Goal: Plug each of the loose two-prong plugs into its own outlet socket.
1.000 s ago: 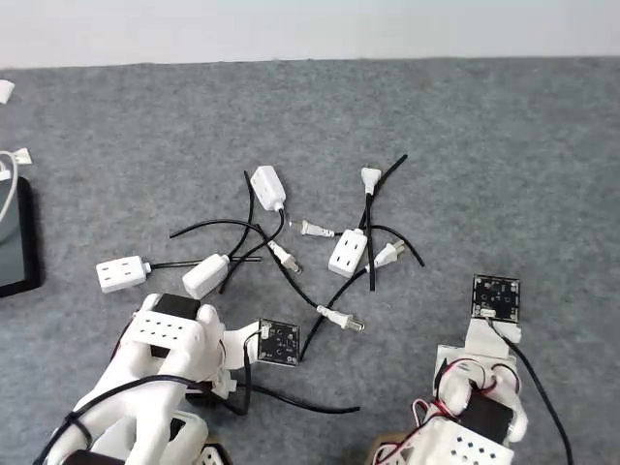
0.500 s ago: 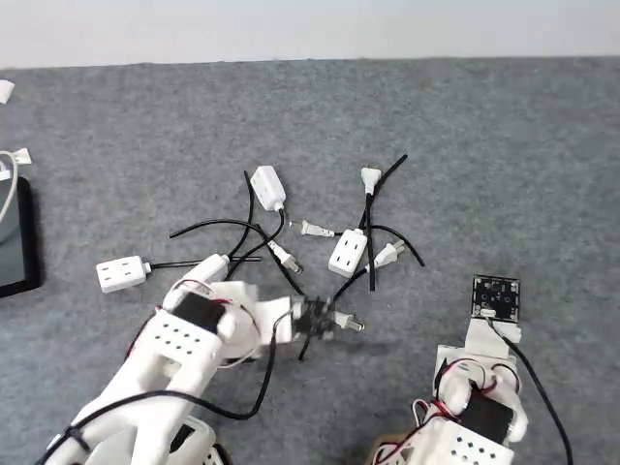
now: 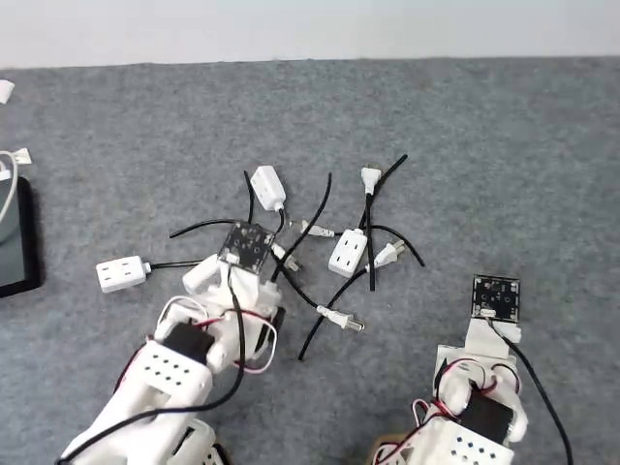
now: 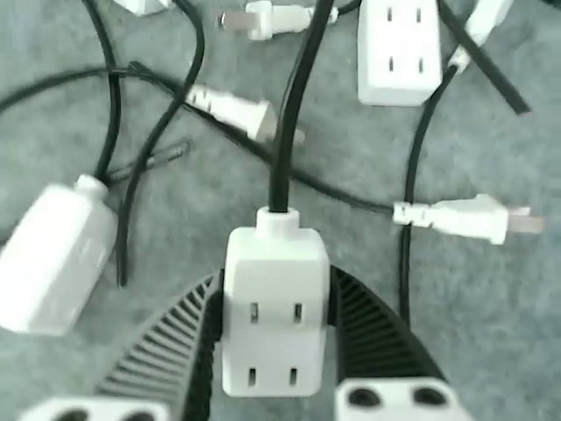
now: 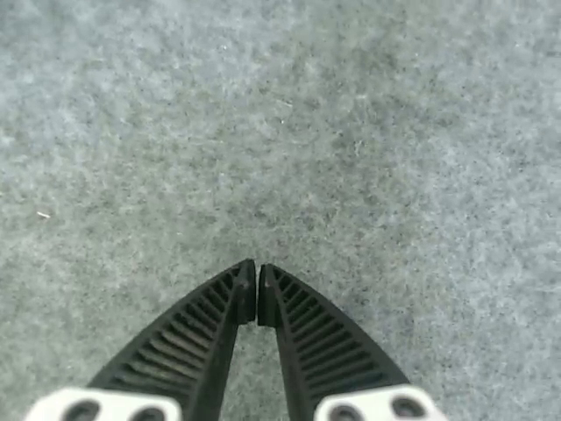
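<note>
The left end effector (image 4: 276, 279) has swung forward into the cord tangle (image 3: 310, 242), clamped on 1 white outlet socket (image 4: 276, 338). 1 loose plug (image 4: 235, 110) lies just ahead, beside the socket's black cord (image 4: 294, 105). The right end effector (image 5: 256, 272) stays closed over the grey bench (image 5: 368, 132).

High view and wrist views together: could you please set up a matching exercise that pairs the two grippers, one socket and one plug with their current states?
Column one
1. left gripper
2. right gripper
3. lone outlet socket
4. loose plug

Column two
A. shut on nothing, over bare carpet
B. lying on the carpet, prongs in no socket
C. clamped on an outlet socket block
D. lying by itself, nothing plugged in

Pairs: 1-C, 2-A, 3-D, 4-B
</note>
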